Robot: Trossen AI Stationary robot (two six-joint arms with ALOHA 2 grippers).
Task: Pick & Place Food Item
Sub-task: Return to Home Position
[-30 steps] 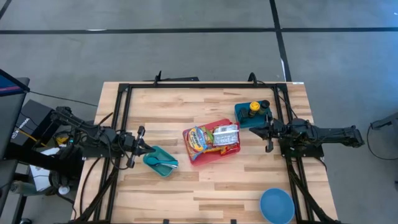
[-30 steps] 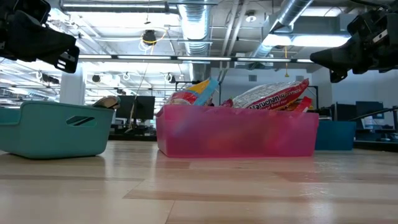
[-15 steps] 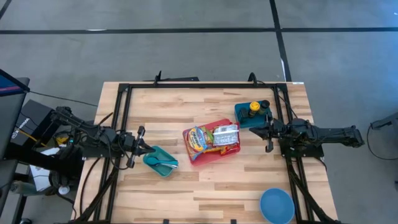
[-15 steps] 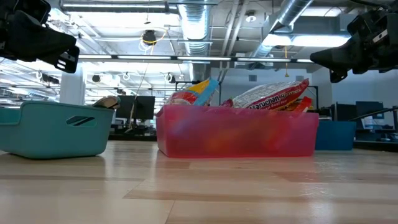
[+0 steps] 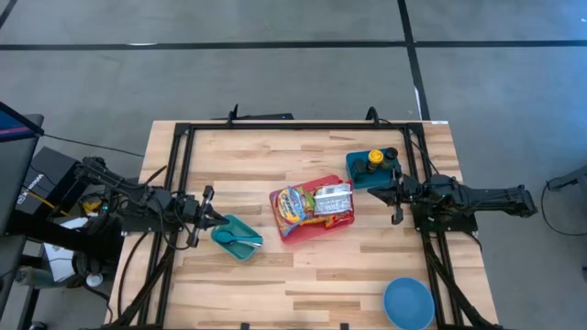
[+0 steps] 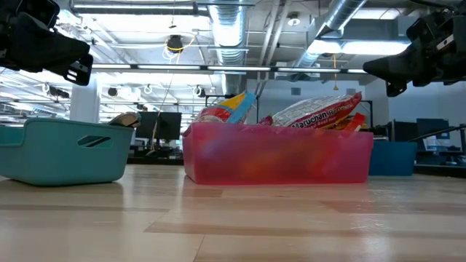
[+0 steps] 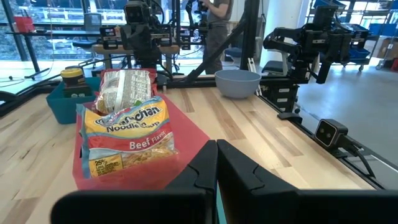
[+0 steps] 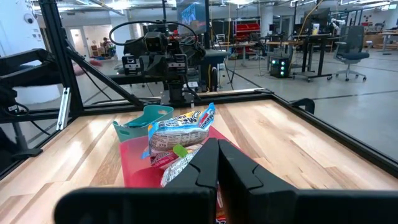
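Step in hand is the return to home, with nothing left to carry. Judged from the layout, sorting looks finished.

- Red bin [image 5: 292, 233] sits mid-table and holds the noodle packs [image 5: 314, 202], which stand above its rim in the low view.
- Green bin [image 5: 223, 235], teal in shade, lies between the red bin and the table's [image 5: 303, 275] left edge. The blue baby spoon [image 5: 246, 242] rests inside it.
- Blue bin [image 5: 359, 174] is near the far right corner, and the blue bowl [image 5: 408, 302] is at the near right corner.

Doing it well: a retreat should go up first, then back toward each arm's own edge. The left fingertips appear just beside the green bin's rim in the high view. A sideways sweep at low height could nudge that bin. Fingers are best left together so nothing snags a pack's edge.

Pose:
- Left gripper [image 5: 218, 221] hangs near the left edge and points across the table toward the red bin. Its own wrist view shows the two dark fingers pressed together with nothing between them.
- Right gripper [image 5: 378, 193] is near the right edge beside the blue bin and points inward. Its fingers are likewise closed and empty.
- In the low view both grippers sit high, well above the bin rims.
- Both arms look folded and level — likely close to home already.
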